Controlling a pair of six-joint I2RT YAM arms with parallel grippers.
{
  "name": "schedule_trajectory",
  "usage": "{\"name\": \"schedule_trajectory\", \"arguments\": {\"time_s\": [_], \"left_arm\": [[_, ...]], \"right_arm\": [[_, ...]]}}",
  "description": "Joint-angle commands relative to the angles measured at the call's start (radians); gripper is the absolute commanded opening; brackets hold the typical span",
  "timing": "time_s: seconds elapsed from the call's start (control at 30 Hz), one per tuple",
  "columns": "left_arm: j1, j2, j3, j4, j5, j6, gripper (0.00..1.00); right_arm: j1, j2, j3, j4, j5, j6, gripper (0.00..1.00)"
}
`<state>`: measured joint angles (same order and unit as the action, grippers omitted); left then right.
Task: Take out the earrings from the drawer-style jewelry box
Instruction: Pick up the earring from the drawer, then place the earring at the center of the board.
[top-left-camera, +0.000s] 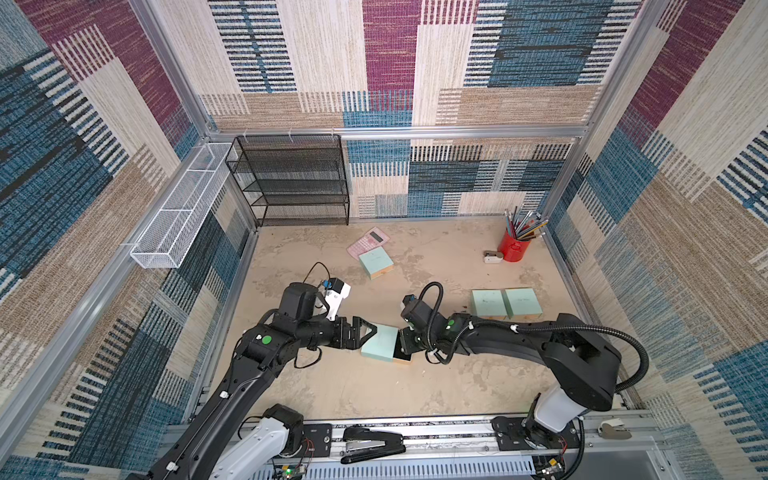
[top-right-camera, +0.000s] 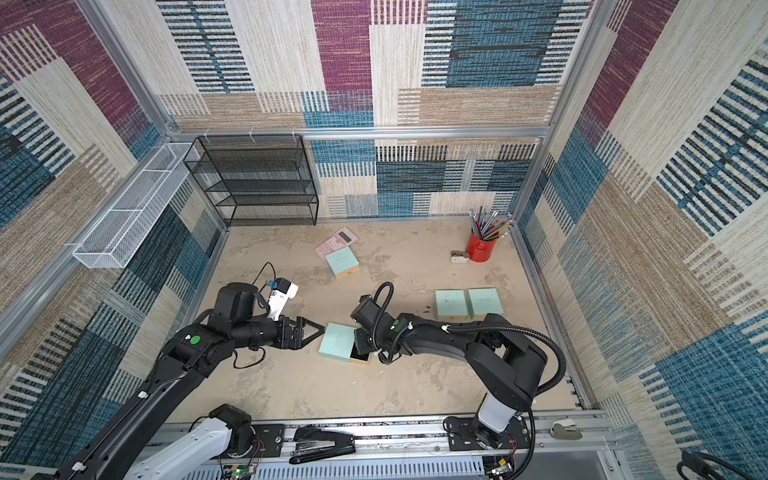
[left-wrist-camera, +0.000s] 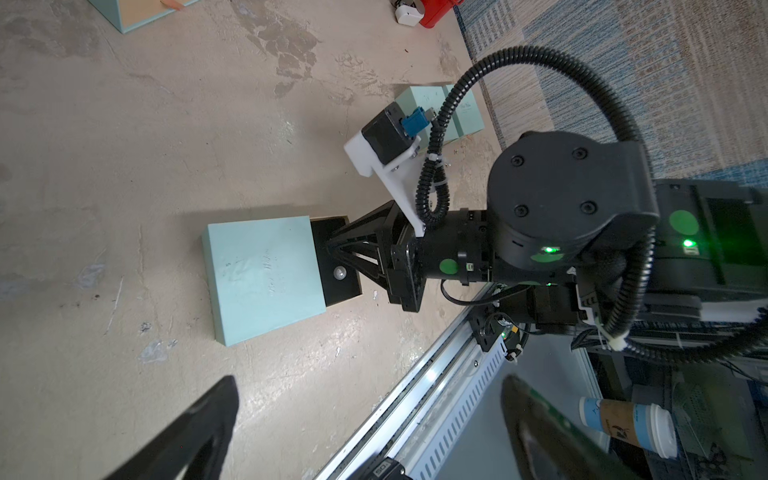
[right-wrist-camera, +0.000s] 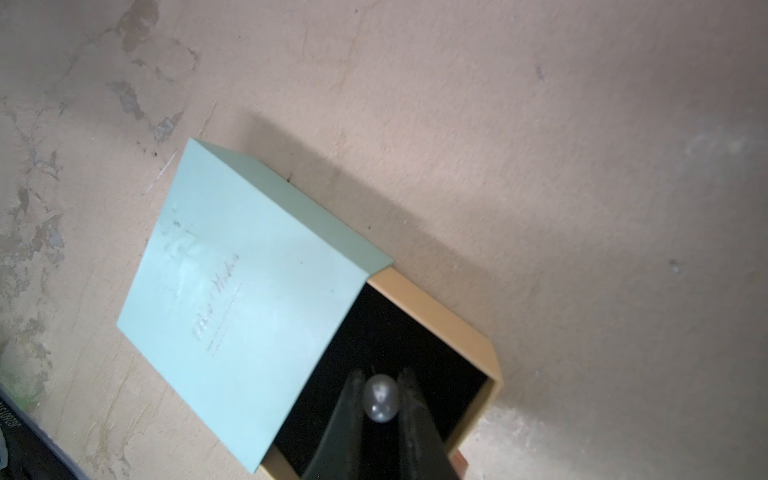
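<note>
Stapler (top-left-camera: 372, 445), black, on the front rail closest in. Past it, mid-surface (top-left-camera: 353, 390), you have the mint-green jewelry box (top-left-camera: 379, 341). Its tan drawer (right-wrist-camera: 440, 324) is slid out toward the right arm, black lining showing. Your right pincer (right-wrist-camera: 381, 376) reaches into that drawer, nearly closed, fingers pinching a pearl earring (right-wrist-camera: 379, 401) from both sides. Whether the earring is clear of the lining you cannot tell. Your left pincer (top-left-camera: 372, 331) is spread wide and holds nothing, its tip well above the table, clear of the box. Farther back on the right, two mint-green boxes (top-left-camera: 506, 304) touch side by side. Left of them, a lone box (top-left-camera: 376, 263) overlaps a pink calculator (top-left-camera: 368, 240). Red pencil cup (top-left-camera: 515, 246) and black mesh rack (top-left-camera: 291, 183) stand by the back wall.
</note>
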<state>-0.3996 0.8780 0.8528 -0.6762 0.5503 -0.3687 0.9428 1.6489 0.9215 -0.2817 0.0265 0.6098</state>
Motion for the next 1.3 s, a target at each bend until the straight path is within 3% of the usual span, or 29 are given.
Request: {"name": "schedule_trajectory", "arguments": {"time_s": [0.0, 0.47, 0.63, 1.0, 1.27], "left_arm": [[0.001, 0.001, -0.003, 0.027, 0.009, 0.006, 0.98], [0.004, 0.001, -0.005, 0.028, 0.016, 0.005, 0.99], [0.004, -0.001, -0.007, 0.031, 0.019, 0.005, 0.99], [0.006, 0.005, -0.008, 0.037, 0.021, 0.001, 0.99], [0.006, 0.008, -0.009, 0.037, 0.021, 0.002, 0.99]], "right_arm": [[0.000, -0.014, 0.002, 0.016, 0.002, 0.010, 0.15], [-0.021, -0.172, -0.019, 0.003, 0.029, 0.022, 0.15], [-0.104, -0.256, -0.086, -0.001, 0.009, 0.018, 0.14], [-0.394, -0.436, -0.320, 0.011, -0.024, 0.001, 0.13], [-0.449, -0.408, -0.378, 0.047, -0.026, -0.006, 0.13]]}}
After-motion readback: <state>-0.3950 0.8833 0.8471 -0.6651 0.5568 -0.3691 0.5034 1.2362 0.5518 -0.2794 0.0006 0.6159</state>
